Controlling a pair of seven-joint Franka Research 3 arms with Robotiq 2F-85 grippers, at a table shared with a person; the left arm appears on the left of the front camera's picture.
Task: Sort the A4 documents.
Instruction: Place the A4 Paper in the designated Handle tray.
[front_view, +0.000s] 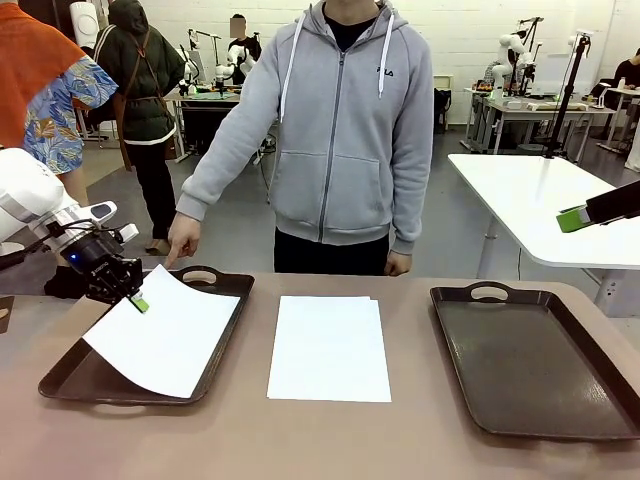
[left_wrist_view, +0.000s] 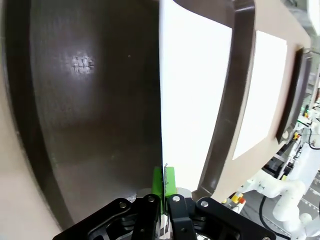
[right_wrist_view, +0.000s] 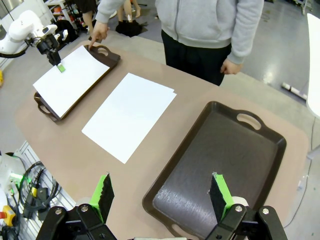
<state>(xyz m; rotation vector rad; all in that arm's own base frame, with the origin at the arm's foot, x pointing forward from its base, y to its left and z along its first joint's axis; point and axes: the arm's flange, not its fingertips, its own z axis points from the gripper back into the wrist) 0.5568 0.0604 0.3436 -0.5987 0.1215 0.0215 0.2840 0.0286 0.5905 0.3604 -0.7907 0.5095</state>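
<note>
- Two glossy dark-brown handled trays: left tray (front_view: 70, 385) at nine o'clock, right tray (front_view: 530, 360) at three.
- Between them, flat on the tan table (front_view: 330, 440), we see the A4 documents (front_view: 329, 348), thin white rectangles.
- Our left gripper (front_view: 138, 298) clamps one sheet (front_view: 165, 335) by its edge, slanted over the left tray.
- Our right gripper (right_wrist_view: 161, 187) hangs spread, empty.
- At eleven, a person's hand (front_view: 183, 238) points down.

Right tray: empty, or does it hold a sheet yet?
Empty. The right tray has a bare dark bottom in both front and right wrist views.
</note>
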